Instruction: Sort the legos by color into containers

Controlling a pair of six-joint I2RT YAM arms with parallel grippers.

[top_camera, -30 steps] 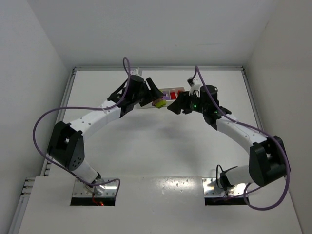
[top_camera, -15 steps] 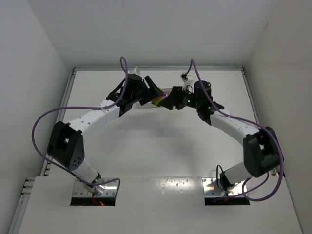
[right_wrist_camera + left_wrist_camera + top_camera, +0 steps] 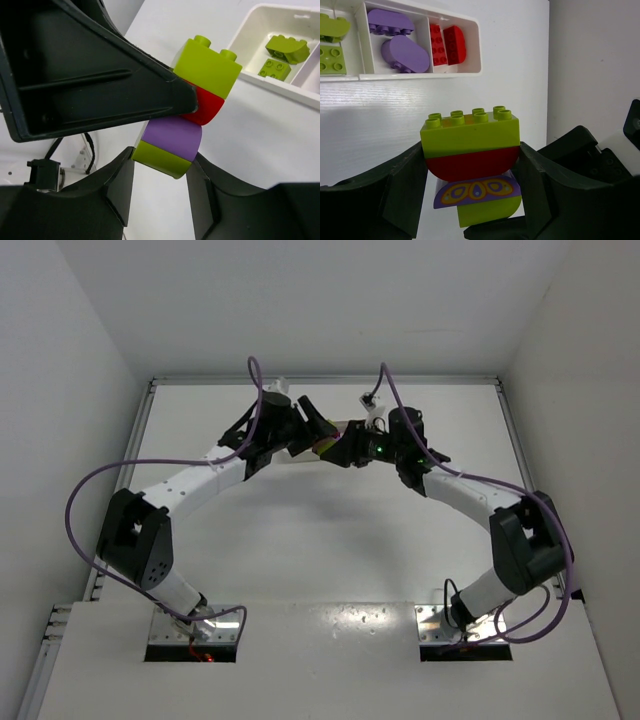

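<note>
My left gripper point(image 3: 470, 167) is shut on a stack of legos point(image 3: 470, 145) and holds it above the table: lime green on top, then red, purple with a butterfly print, and lime green at the bottom. Its fingers clamp the top green and red bricks. My right gripper point(image 3: 160, 162) is closed on the stack's lower purple and lime bricks point(image 3: 170, 145). In the top view both grippers point(image 3: 312, 430) point(image 3: 352, 448) meet at the stack point(image 3: 326, 446). The white tray point(image 3: 420, 76) holds lime bricks point(image 3: 332, 57) in its left compartment, purple ones point(image 3: 407, 52) in the middle, red ones point(image 3: 447, 45) on the right.
The tray lies at the back of the table, mostly hidden under the grippers in the top view. Its lime compartment point(image 3: 250, 20) with two lime bricks point(image 3: 285, 47) shows in the right wrist view. The left gripper's finger point(image 3: 100, 75) fills that view's upper left. Purple cables loop off both arms.
My right gripper has moved left to the stack held by the left gripper and now has its fingers around the lower bricks. The left gripper has stayed nearly still.
</note>
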